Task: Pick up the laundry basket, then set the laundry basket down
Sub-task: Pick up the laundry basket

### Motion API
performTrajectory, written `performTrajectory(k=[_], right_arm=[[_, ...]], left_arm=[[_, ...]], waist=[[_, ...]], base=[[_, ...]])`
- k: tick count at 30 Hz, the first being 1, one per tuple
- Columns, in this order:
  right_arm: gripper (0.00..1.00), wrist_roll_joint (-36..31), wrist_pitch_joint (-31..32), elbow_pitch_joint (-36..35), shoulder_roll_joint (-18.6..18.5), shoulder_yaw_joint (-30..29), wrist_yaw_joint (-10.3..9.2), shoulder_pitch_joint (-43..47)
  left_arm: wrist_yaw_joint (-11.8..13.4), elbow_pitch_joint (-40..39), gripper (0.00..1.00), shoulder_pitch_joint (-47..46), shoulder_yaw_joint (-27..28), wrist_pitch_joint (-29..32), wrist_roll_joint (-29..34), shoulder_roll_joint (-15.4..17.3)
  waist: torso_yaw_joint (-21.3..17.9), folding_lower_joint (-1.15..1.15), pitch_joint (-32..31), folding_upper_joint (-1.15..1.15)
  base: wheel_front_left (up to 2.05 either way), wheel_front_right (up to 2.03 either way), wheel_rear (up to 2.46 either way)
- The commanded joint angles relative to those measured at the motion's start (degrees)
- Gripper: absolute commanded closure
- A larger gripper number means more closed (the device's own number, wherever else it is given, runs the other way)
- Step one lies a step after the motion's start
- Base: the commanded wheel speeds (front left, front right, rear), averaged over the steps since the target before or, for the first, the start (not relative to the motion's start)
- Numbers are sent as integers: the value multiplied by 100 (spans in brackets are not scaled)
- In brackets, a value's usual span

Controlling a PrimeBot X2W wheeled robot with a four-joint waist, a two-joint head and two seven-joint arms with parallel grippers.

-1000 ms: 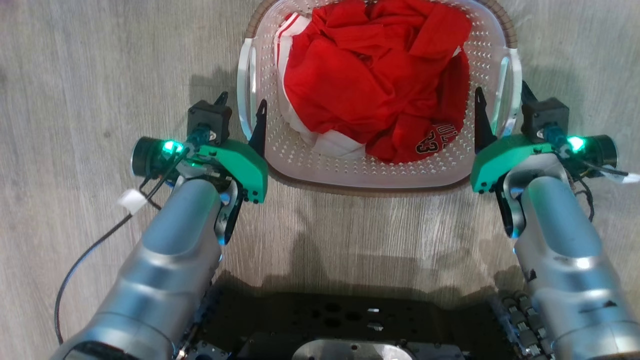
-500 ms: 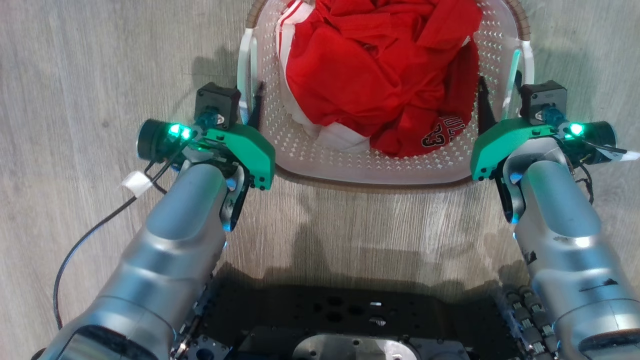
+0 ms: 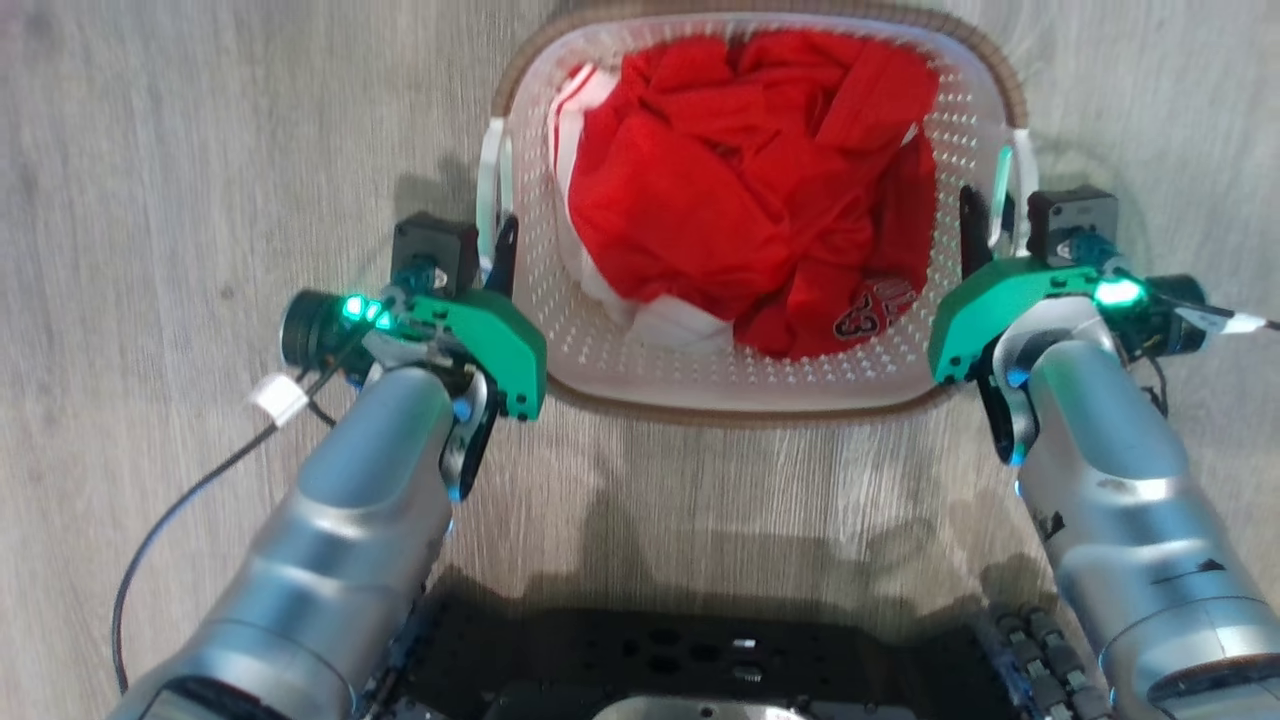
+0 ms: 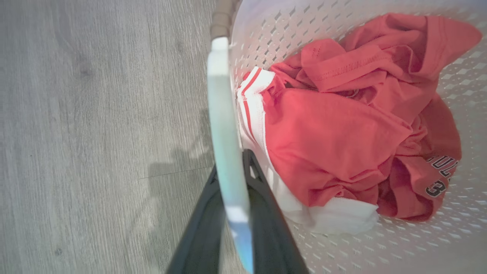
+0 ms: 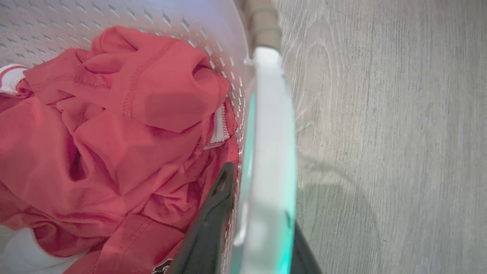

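Gripping the laundry basket (image 3: 600,345) by both sides is how we find ourselves at this moment. Our left claw (image 3: 497,262) is drawn nearly shut on the left handle (image 3: 489,185). In the left wrist view its two dark fingers (image 4: 266,213) sit tight against either face of the pale strip of the handle (image 4: 224,114), with no gap to be seen. Our right claw (image 3: 995,235) holds the right handle (image 3: 1010,190) the same way. In the right wrist view the inner finger (image 5: 213,224) lies inside the basket wall beside the handle (image 5: 272,133), and the outer one peeks out just behind it.

The basket sits between our two claws, straight ahead of our base, over the grey wood-look floor (image 3: 200,150). We cannot tell whether its bottom touches the floor or hangs just above it. A crumpled heap of red clothing (image 3: 740,190) with white trim fills it.

A second ago both claws stood wider, each with its fingertips spread well to either side of its handle and not touching it. Half a second ago they were still open. Now they are clamped. The far brown rim (image 3: 760,10) of the basket, cut off at the top of the head view earlier, now shows whole. Since the entire head picture has shifted with it, we put that down to our camera.
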Motion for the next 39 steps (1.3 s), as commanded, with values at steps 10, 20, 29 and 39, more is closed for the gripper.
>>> performTrajectory(k=[10,20,29,39], right_arm=[[100,555,-27,739,95,730,34,366],[100,1765,226,1239,95,2008,34,793],[100,2694,665,1175,95,2968,34,1322],[100,3305,1087,1231,95,3700,34,1514]], left_arm=[[-46,305,100,566,59,-65,-183,143],[-208,1117,100,1163,-230,-65,-674,143],[-339,1489,100,1589,-676,177,-1162,143],[-455,1661,100,1702,-1142,725,-1409,143]], waist=[[-122,0,-1043,0],[-243,0,-2444,0],[-321,0,-3438,0],[-353,0,-3992,0]], base=[[0,0,0],[0,0,0],[0,0,0],[0,0,0]])
